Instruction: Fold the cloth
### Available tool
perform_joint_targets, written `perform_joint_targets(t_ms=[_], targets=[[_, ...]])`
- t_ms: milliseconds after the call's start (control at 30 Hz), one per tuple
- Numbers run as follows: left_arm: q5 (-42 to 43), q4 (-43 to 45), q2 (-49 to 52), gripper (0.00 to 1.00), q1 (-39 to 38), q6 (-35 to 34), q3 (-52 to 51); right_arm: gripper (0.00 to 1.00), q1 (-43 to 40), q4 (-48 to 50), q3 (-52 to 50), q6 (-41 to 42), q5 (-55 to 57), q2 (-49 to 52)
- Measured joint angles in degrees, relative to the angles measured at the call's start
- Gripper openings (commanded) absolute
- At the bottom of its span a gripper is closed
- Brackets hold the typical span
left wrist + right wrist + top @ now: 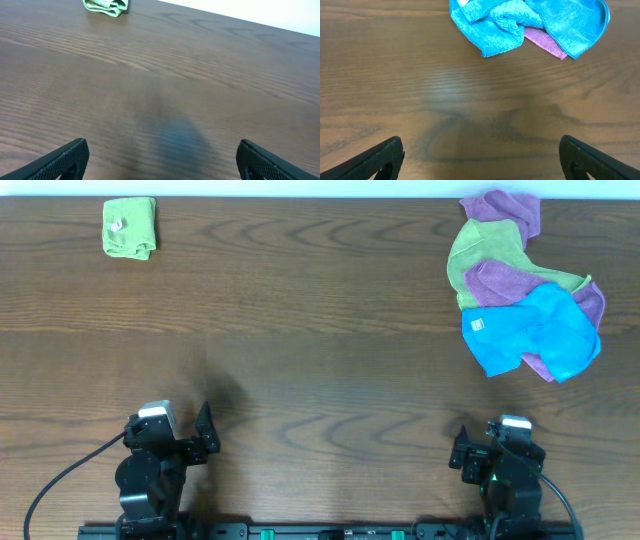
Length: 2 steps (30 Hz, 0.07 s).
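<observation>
The lime-green cloth lies folded into a small bundle at the far left of the table, its white tag on top. It also shows at the top of the left wrist view. My left gripper is open and empty near the front edge, far from the cloth; its fingers frame bare wood in the left wrist view. My right gripper is open and empty near the front right edge, over bare wood in the right wrist view.
A pile of cloths sits at the far right: a blue cloth on top, purple cloths and a duller green cloth. The blue cloth and a purple edge show in the right wrist view.
</observation>
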Motion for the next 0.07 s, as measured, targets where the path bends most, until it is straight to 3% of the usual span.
perform_joint_targets(t_ms=[67], targets=[[0.0,0.0,0.0,0.95,0.0,0.0,0.0,0.99,0.0,0.0,0.0,0.0,0.0,0.0]])
